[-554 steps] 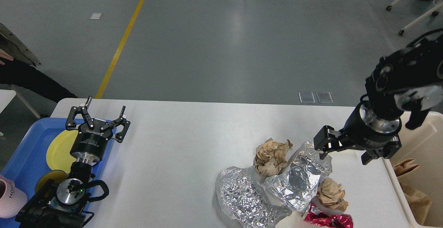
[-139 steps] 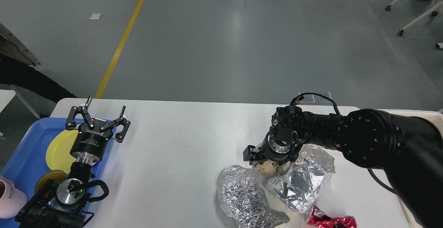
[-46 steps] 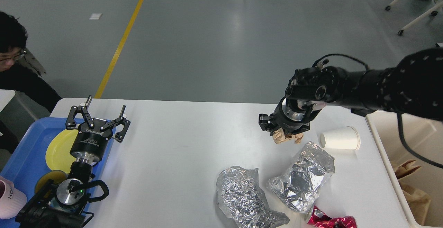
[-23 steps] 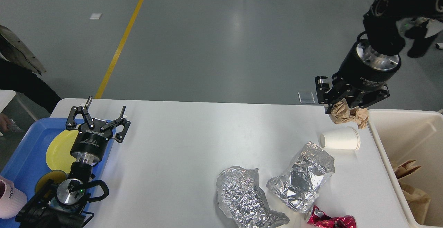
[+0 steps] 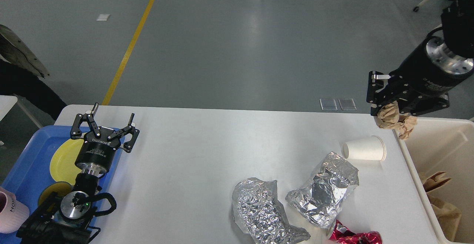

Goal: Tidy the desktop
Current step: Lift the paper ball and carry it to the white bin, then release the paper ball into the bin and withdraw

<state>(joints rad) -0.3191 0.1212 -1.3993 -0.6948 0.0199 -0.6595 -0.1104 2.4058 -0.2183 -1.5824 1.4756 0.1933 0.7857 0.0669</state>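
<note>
Right claw (image 5: 393, 111) grips crumpled brown paper (image 5: 394, 119), seemingly over the bin's (image 5: 437, 140) edge

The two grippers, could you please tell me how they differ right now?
The left gripper is open and empty, while the right gripper is shut on a crumpled brown paper ball. The left sits low by the blue tray; the right is raised near the cream bin. Both are black and two-fingered.
</note>
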